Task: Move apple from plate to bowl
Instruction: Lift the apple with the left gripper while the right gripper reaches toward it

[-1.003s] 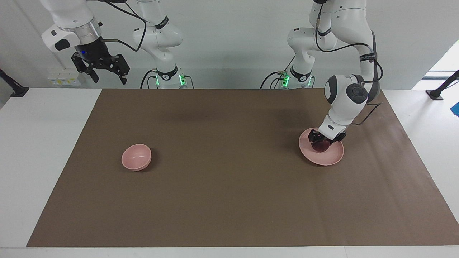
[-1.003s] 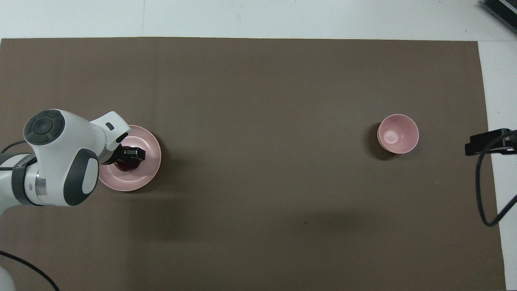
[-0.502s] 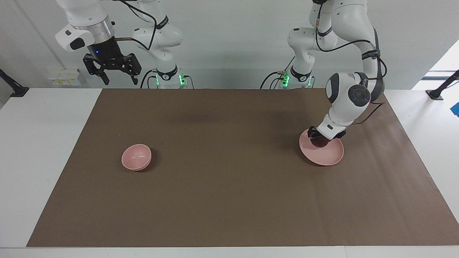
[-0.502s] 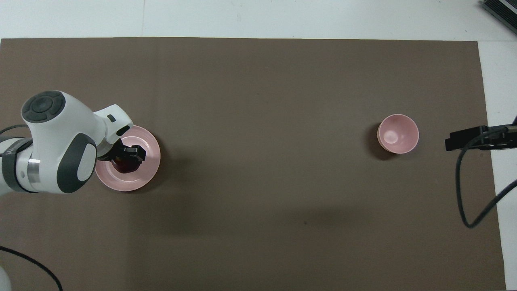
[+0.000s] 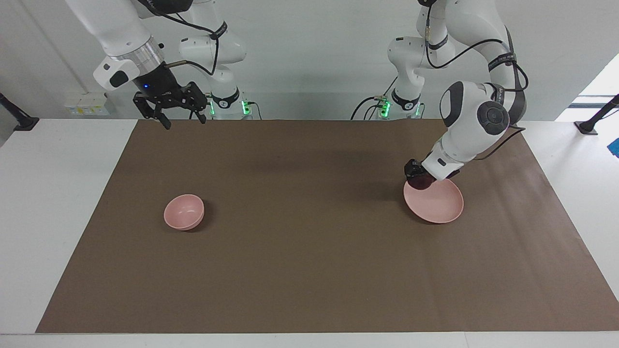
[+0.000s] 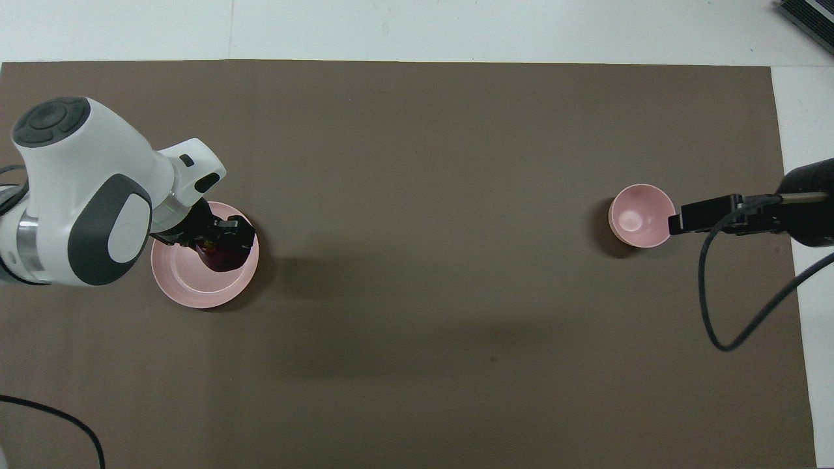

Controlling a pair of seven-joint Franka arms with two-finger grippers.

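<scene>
My left gripper is shut on the small dark red apple and holds it a little above the flat pale pink plate, over the plate's rim on the side toward the bowl. In the overhead view the apple shows under the gripper, over the plate. The small pink bowl stands empty toward the right arm's end of the table. My right gripper is open and empty, high over the mat, near its end on the bowl's side; in the overhead view it shows just beside the bowl.
A brown mat covers most of the white table. A black cable hangs from the right arm over the mat's end. Nothing else lies on the mat between plate and bowl.
My left gripper has lifted the apple off the plate and moved it toward the bowl's side. My right gripper has swung inward and lower, toward the bowl.
</scene>
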